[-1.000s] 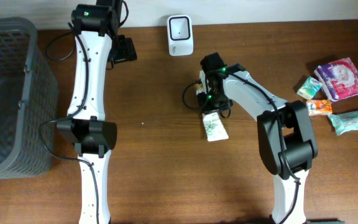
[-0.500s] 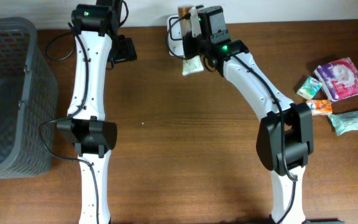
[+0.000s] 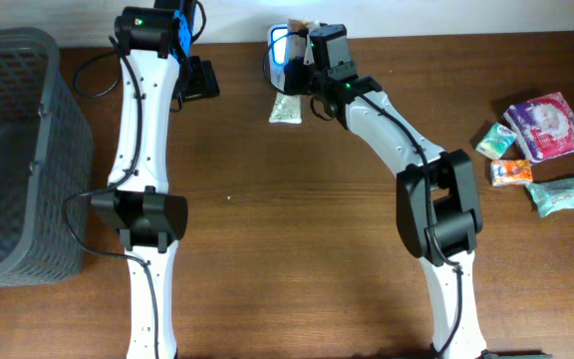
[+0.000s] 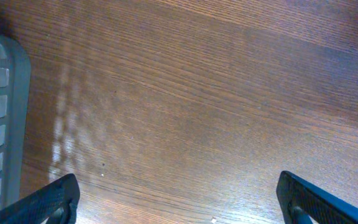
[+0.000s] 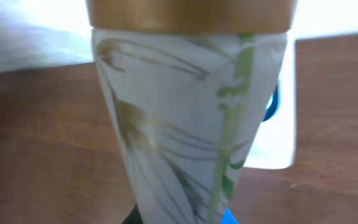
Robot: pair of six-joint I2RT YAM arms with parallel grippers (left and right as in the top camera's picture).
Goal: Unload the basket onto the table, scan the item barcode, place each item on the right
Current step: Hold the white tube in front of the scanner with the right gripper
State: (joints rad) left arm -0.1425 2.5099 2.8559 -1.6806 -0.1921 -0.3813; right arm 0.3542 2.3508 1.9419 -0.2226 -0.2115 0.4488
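The right gripper (image 3: 299, 82) grips a white plastic packet with green leaf print (image 5: 185, 124), just beside the white box-shaped scanner (image 3: 279, 45). The left gripper (image 4: 179, 198) has its jaws spread wide above the brown wooden table (image 4: 185, 93).

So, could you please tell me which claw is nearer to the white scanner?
Right. The right claw holds a packet just beside the scanner; the left claw hangs open, off to its left.

1. Brown wooden bench (image 3: 287, 229).
2. Grey basket (image 3: 8, 150) at its left edge.
3. White scanner (image 3: 277, 50) at the far edge.
4. At the right, close together: pink packet (image 3: 546, 125), green packet (image 3: 493, 140), orange packet (image 3: 511, 172), teal packet (image 3: 563, 194).
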